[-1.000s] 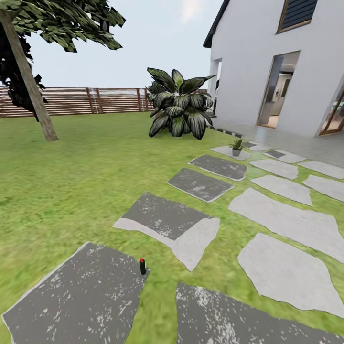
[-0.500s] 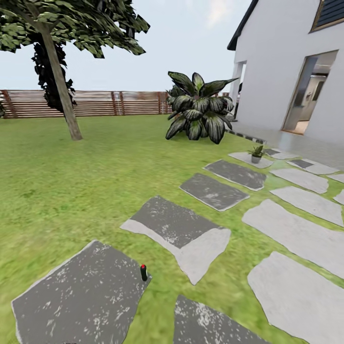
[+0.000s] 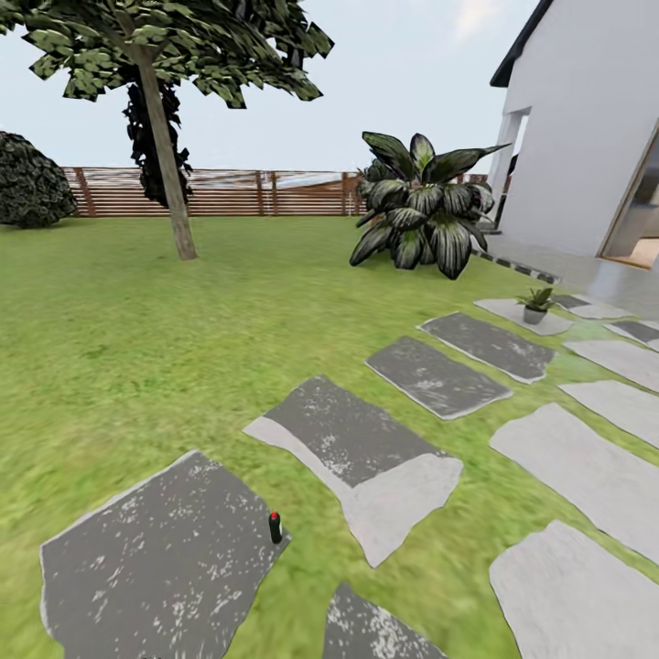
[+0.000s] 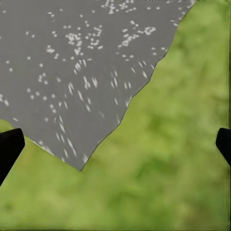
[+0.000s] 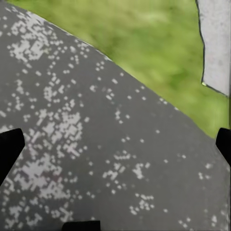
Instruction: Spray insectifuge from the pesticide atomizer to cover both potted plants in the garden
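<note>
Green lawn (image 3: 165, 348), blurry underfoot. Set into it, grey stepping stones (image 3: 357, 448) in two rows running toward the house side, some dark and white-flecked, some pale. Standing upright at the right edge of the nearest dark stone (image 3: 156, 567), just where stone meets grass: the pesticide atomizer (image 3: 275, 527) (slim, dark, red-topped here). Far along the path, on a pale slab (image 3: 513, 313), one potted plant (image 3: 534, 305) in a little grey pot. Rooted in the grass farther back: a big striped-leaf bush (image 3: 421, 210), a tree (image 3: 165, 137), a round dark shrub (image 3: 32, 192).
</note>
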